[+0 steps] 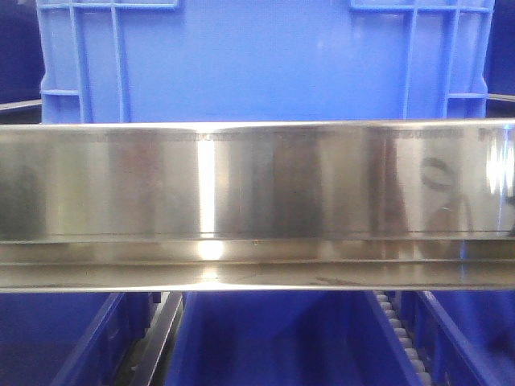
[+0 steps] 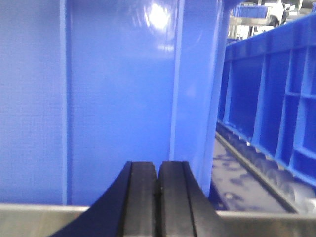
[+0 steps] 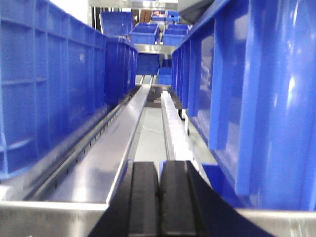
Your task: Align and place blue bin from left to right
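Left gripper (image 2: 158,197) and right gripper (image 3: 159,197) both have their fingers pressed together, pinching nothing, each poking just over the steel rail (image 1: 257,181). Behind the rail stands the blue bin (image 1: 265,64), its smooth wall right in front of the left gripper. A push from one side alone could skew the bin against the rail or jam it into the neighbouring bin (image 2: 276,98). Closed tips may also slide off the slick wall.
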You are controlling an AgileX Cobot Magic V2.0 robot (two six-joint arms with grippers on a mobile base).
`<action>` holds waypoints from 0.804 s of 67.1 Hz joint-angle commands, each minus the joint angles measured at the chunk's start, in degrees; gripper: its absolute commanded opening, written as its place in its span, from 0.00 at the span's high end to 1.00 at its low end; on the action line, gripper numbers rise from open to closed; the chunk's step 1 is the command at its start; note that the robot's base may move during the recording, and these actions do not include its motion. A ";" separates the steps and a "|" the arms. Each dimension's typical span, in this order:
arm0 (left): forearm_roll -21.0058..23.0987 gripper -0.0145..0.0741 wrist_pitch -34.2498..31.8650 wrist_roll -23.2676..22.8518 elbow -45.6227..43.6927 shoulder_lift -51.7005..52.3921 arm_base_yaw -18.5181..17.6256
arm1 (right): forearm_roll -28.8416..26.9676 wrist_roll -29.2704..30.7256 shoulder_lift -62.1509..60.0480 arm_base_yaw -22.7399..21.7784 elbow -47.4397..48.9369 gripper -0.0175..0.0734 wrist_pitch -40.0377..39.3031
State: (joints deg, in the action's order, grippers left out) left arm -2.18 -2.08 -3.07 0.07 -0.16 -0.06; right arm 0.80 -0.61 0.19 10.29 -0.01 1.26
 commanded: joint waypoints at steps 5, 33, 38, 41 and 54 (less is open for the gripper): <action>0.16 0.96 -7.80 0.12 -0.07 0.16 -0.26 | -0.04 0.14 -0.19 0.25 0.01 0.90 -10.35; -6.06 0.96 9.21 0.12 -21.26 -1.91 -0.26 | -0.04 0.14 1.72 0.25 20.32 0.90 1.83; -6.06 0.96 12.03 0.12 -26.21 -5.25 -0.26 | -0.04 0.14 4.51 0.25 24.51 0.90 4.14; -5.95 0.96 13.87 0.12 -29.19 -7.73 -0.26 | -0.04 0.14 6.42 0.25 26.72 0.90 4.46; -5.89 0.96 21.81 0.12 -42.20 -21.03 -0.26 | -0.04 0.14 18.98 0.25 35.99 0.90 5.78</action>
State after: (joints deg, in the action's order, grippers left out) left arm -7.98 16.93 -3.07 -37.92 -16.87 -0.06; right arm 0.80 -0.61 14.32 10.38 32.01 6.31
